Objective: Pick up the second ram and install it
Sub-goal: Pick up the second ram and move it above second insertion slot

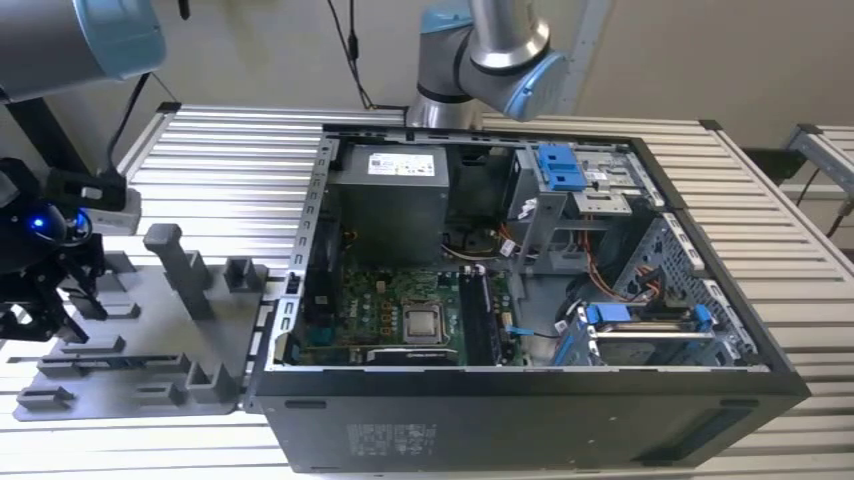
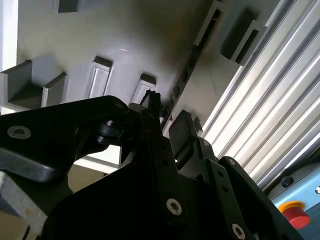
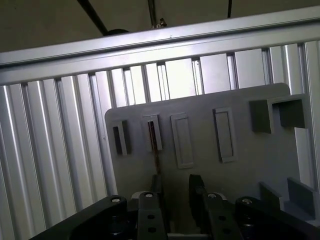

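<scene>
second ram (image 3: 154, 147): thin stick standing on edge in a slot of the grey holder plate (image 3: 240, 165), seen edge-on in the first wrist view. in the second wrist view its row of dark chips runs along the plate toward the fingers.
holder plate: lies on the ribbed metal table (image 1: 214, 150) at the exterior view's left, just beside the open computer case (image 1: 534, 410), and carries several slots and posts.
gripper (image 3: 176, 194): low over the plate, jaws a narrow gap apart at the near end of the stick. one finger (image 3: 156, 189) sits just beside the stick and the other stands apart from it. it seems not to be clamped, though the contact point is partly hidden.
computer case: open on top, with the motherboard (image 1: 400, 310) facing up, well apart from the gripper toward the exterior view's right.
risk, off-centre: the stick looks closer to one finger than the other, so closing could push it sideways, tilt it in its slot or jam it there.
risk, end grip: a hold near one end could let the long stick swing and meet the motherboard slot crooked.
</scene>
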Tool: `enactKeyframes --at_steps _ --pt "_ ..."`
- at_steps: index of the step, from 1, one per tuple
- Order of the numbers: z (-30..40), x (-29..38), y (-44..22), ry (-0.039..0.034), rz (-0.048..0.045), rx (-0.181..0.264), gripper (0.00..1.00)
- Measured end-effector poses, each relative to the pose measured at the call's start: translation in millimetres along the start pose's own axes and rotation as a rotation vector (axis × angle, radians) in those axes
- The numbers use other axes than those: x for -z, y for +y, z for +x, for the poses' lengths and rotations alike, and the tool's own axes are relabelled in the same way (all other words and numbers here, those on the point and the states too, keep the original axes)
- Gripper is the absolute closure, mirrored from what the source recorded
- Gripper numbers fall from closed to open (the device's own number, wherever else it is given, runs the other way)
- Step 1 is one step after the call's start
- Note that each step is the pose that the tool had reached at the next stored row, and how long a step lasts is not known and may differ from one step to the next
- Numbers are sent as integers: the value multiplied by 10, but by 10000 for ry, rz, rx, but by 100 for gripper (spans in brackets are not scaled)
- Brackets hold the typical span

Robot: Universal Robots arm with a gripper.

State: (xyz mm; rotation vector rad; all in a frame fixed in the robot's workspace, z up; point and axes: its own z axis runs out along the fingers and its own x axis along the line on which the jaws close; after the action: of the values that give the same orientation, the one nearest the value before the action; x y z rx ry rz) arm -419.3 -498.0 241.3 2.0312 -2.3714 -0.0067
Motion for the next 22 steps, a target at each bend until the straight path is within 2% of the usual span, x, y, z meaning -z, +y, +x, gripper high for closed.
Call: enactKeyframes --at_steps 10,18,22 --pt "3 -21 -1 -1 1 4 64" --pt "32 -102 -7 -1 1 4 64" --pt "77 -146 -15 -2 2 4 64"
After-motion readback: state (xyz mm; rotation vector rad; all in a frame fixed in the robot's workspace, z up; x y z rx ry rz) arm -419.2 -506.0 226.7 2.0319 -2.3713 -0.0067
